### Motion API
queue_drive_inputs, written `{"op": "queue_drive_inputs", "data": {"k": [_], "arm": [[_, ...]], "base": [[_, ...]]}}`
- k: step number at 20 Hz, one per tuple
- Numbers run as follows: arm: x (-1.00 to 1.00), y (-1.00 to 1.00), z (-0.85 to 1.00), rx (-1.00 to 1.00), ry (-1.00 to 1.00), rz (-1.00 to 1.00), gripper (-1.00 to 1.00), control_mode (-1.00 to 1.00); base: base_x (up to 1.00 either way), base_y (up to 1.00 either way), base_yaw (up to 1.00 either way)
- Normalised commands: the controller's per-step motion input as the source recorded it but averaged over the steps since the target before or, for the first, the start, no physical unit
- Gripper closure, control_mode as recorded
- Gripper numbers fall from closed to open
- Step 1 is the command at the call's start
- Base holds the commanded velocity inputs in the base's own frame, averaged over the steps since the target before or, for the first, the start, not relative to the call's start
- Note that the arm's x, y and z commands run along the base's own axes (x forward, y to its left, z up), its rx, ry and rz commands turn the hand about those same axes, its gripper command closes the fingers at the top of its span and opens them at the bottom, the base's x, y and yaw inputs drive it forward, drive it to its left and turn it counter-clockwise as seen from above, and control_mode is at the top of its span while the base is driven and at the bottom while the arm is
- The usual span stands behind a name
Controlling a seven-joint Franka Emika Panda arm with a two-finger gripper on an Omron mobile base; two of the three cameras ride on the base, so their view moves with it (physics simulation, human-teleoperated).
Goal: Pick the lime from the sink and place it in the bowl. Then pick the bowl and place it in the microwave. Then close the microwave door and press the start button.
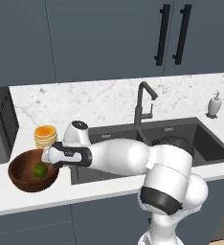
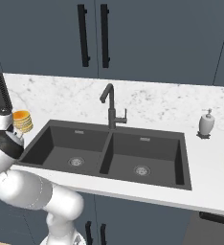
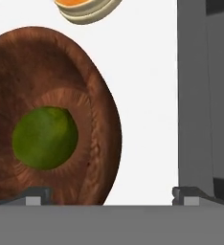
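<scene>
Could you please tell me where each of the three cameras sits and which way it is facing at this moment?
Left base view: behind the arm's left, looking forward and down at the sink, bowl and lime; the white arm crosses it.
Right base view: behind the arm's right, facing the sink, with the arm at lower left.
Hand view: on the hand, looking into the bowl past the open end effector.
Left base and hand views share bowl and lime.

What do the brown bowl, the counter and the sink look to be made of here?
The round dark brown bowl looks like turned wood: fine ringed grain, matte finish. The white counter looks like polished stone or an imitation: plain, with no veining. The dark grey two-basin sink looks like matte composite or coated metal; the render leaves it open.
</scene>
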Motion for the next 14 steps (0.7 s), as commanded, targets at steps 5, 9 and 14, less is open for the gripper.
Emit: {"op": "queue_drive_inputs", "data": {"k": [5,9,14], "arm": [[0.16,0.11,-0.19,0.00,0.00,0.00,-1.00,-1.00],[0.25,0.22,-0.22,0.00,0.00,0.00,-1.00,-1.00],[0.16,0.23,-0.20,0.00,0.00,0.00,-1.00,-1.00]], "base": [[0.00,0.00,0.00],[0.00,0.00,0.00],[0.00,0.00,0.00]]}}
